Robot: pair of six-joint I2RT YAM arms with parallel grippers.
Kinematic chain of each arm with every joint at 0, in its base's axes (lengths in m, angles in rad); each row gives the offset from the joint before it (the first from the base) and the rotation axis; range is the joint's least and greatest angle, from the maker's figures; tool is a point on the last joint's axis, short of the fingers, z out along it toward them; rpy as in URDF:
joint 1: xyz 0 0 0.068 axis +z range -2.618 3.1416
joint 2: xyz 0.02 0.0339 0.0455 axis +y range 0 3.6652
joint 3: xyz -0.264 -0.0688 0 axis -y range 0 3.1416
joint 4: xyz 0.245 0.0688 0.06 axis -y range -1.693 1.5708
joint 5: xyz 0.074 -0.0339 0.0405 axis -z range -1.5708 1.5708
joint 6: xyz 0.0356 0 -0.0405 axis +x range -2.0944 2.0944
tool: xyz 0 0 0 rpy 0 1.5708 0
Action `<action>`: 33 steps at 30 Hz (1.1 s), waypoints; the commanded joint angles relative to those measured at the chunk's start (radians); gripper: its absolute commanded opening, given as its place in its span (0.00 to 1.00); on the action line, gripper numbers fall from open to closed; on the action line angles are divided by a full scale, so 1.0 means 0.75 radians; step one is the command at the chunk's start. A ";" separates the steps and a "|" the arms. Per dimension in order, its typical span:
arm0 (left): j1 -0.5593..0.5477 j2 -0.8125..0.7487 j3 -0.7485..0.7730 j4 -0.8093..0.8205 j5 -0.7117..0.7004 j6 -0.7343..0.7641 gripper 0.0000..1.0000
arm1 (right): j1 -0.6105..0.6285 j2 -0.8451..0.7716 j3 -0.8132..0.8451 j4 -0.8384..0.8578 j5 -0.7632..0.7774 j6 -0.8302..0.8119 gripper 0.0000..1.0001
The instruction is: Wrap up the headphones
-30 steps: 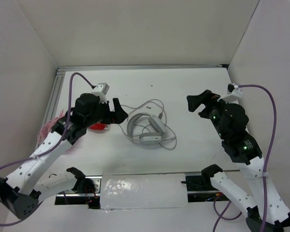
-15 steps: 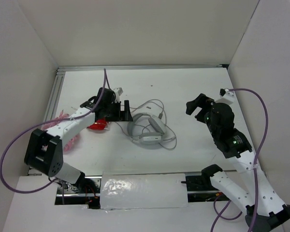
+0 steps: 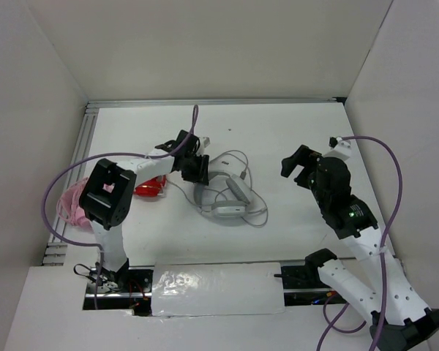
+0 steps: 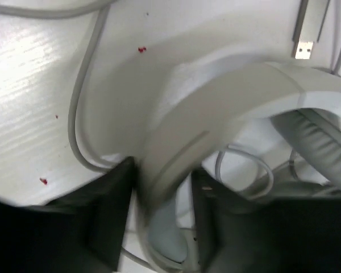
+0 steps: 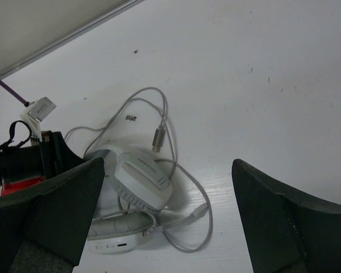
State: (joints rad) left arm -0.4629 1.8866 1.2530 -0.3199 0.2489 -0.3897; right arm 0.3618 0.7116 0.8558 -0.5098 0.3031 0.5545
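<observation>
The headphones (image 3: 221,192) lie mid-counter. The left gripper (image 4: 159,227) is open, its jaws straddling the headband (image 4: 216,108); the right gripper (image 3: 298,162) hangs open, apart. Closing off-centre could catch the cable (image 4: 82,114) or let the band slip.

The white table (image 3: 293,131) carries the headphones (image 3: 223,194) with their cable (image 3: 238,157) looped around them, 1 red object (image 3: 150,189) and 1 pink object (image 3: 73,201) at the left edge.

One pair of headphones (image 3: 223,191), one red object (image 3: 149,189), one pink object (image 3: 73,202), and two grippers: left (image 3: 197,169), right (image 3: 298,163).
</observation>
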 commanded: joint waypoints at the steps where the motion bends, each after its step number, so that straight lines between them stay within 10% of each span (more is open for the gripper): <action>1: -0.035 0.031 0.074 -0.015 -0.060 0.059 0.47 | -0.012 -0.028 -0.018 0.025 0.009 -0.036 1.00; 4: -0.068 0.003 0.070 0.009 -0.105 0.082 0.00 | -0.010 -0.055 -0.024 0.031 -0.044 -0.064 1.00; 23: -0.248 -0.601 0.475 -0.015 -1.035 0.006 0.00 | 0.162 -0.208 -0.055 0.234 -1.091 -0.529 1.00; 33: -0.283 -0.538 0.818 -0.357 -1.179 -0.290 0.00 | 0.595 -0.006 -0.405 1.139 -0.616 -0.438 1.00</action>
State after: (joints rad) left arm -0.6613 1.4784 1.7599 -0.5728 -0.6010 -0.4931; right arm 0.7071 0.6334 0.5922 0.0208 -0.3355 0.2684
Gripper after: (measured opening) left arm 0.091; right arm 0.994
